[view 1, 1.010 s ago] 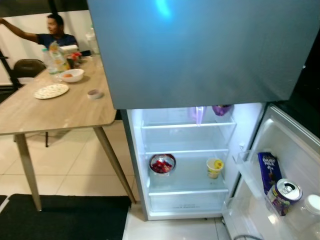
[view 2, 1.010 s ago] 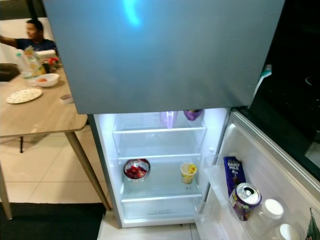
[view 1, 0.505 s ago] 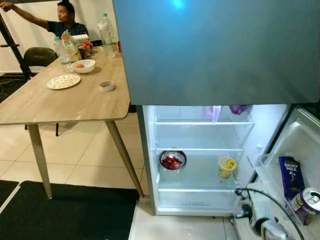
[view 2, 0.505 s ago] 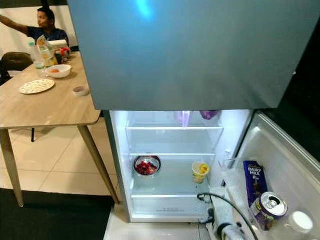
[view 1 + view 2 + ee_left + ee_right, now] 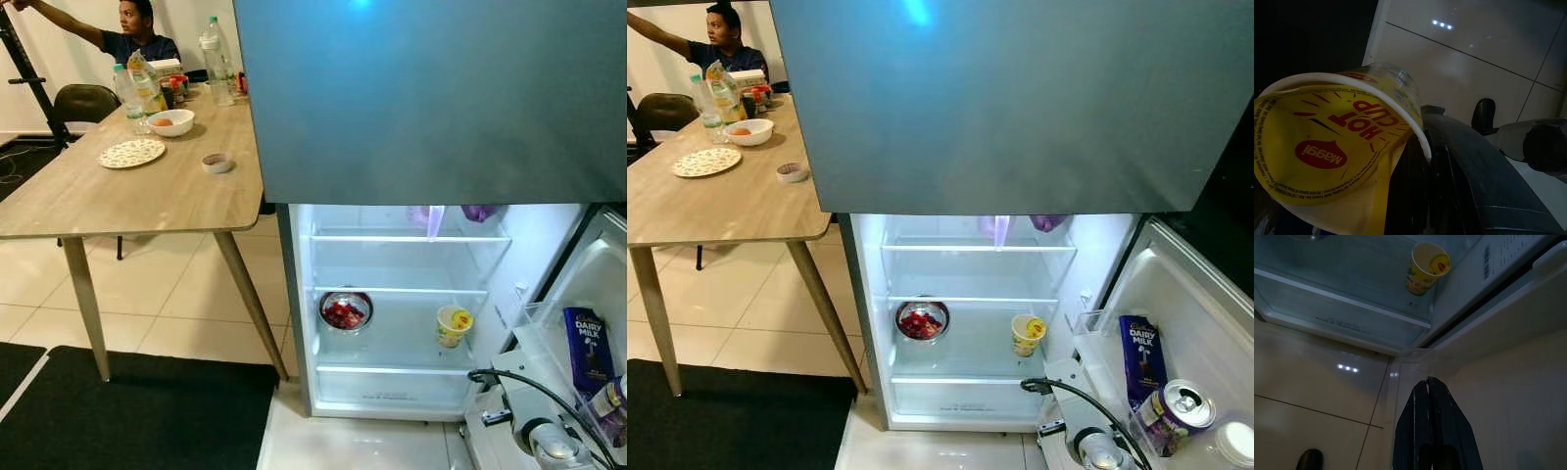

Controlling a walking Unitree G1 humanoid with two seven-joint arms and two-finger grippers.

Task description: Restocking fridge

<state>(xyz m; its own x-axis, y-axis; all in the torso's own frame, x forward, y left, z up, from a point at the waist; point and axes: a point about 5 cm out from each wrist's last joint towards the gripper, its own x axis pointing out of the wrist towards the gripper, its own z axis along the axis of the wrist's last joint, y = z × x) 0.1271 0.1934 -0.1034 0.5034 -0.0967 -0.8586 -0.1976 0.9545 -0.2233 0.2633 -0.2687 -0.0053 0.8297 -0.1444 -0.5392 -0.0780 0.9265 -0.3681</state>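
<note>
Starting at the robot's left, the wooden dining table (image 5: 118, 196) carries a white patterned plate (image 5: 130, 153), a white bowl (image 5: 168, 121) and clear plastic bottles (image 5: 217, 61), with a seated person (image 5: 137, 29) behind it. The left gripper (image 5: 1425, 161) hangs low in the dark, its black fingers clamped on the rim of a yellow Maggi Hot Cup noodle cup (image 5: 1337, 147), tilted so its long axis lies nearly sideways.

Further right stands the open grey fridge (image 5: 960, 313). On its lowest glass shelf (image 5: 970, 354) sit a steel bowl of red food (image 5: 922, 320) and a second yellow cup (image 5: 1028, 334), with a bare stretch between them. That gap lies forward and to the right of the held cup, so the left arm must probably reach across and turn the cup upright.

The right gripper (image 5: 1428, 396) hangs by the fridge's lower right corner, fingers pressed together and empty. The door rack (image 5: 1176, 392) holds a purple Dairy Milk carton (image 5: 1140, 352) and a purple can (image 5: 1174, 413).
</note>
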